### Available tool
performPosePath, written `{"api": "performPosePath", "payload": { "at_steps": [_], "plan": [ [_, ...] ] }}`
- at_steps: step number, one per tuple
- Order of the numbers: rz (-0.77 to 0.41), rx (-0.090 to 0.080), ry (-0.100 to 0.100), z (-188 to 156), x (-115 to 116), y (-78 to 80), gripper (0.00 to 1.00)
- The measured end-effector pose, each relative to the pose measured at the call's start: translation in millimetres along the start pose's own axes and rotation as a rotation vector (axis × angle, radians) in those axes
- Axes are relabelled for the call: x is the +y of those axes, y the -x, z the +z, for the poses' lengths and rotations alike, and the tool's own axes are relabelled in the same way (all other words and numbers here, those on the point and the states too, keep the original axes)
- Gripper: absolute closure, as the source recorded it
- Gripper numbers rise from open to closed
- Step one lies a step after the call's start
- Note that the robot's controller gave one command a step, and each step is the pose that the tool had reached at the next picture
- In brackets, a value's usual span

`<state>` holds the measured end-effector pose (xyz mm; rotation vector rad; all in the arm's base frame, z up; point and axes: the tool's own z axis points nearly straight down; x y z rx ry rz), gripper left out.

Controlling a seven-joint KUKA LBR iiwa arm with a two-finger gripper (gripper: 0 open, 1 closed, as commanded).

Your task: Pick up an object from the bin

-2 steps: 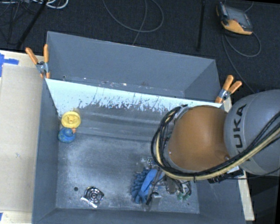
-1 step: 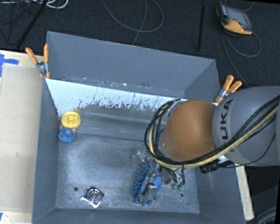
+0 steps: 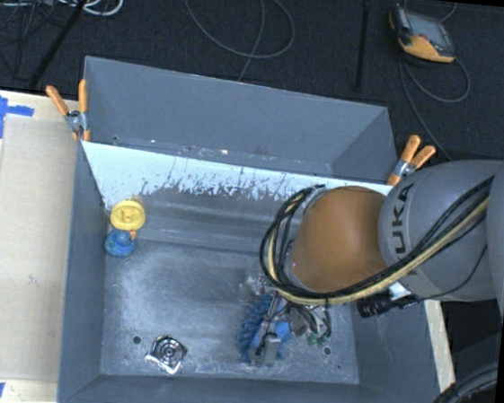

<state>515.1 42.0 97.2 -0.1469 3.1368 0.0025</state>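
Blue bristly object (image 3: 252, 325), on the floor of the grey bin (image 3: 243, 123) toward its front right, not yet lifted clear; the pincer (image 3: 278, 335) is down right at it, whether apart or together cannot be told, while a yellow-and-blue toy (image 3: 124, 227) and a small silver piece (image 3: 165, 353) lie well apart at left.

Bin count, one grey metal bin (image 3: 233, 131).

Loose things on its floor: five told apart.
- Yellow round piece (image 3: 127, 215), far left: 1.
- Blue piece (image 3: 119, 245), touching the yellow one on its near side: 1. Cannot tell whether the two are joined.
- Small silver metal piece (image 3: 166, 353), near left: 1.
- Blue bristly brush (image 3: 257, 325), near right, partly under the arm (image 3: 447, 236): 1.
- Small green bit (image 3: 318, 340), just right of the brush: 1, kind not clear.

Arms: 1.
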Motion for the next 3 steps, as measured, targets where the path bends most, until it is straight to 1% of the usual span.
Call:
{"api": "performPosePath", "payload": {
  "at_steps": [1, 2, 3],
  "plan": [
    [0.011, 0.004, -0.001, 17.5, -30.2, -28.6, 1.0],
    [0.012, 0.004, -0.001, 17.5, -30.2, -28.6, 1.0],
    [0.038, -0.001, -0.001, -141.0, -29.7, -34.7, 1.0]
  ]
}}
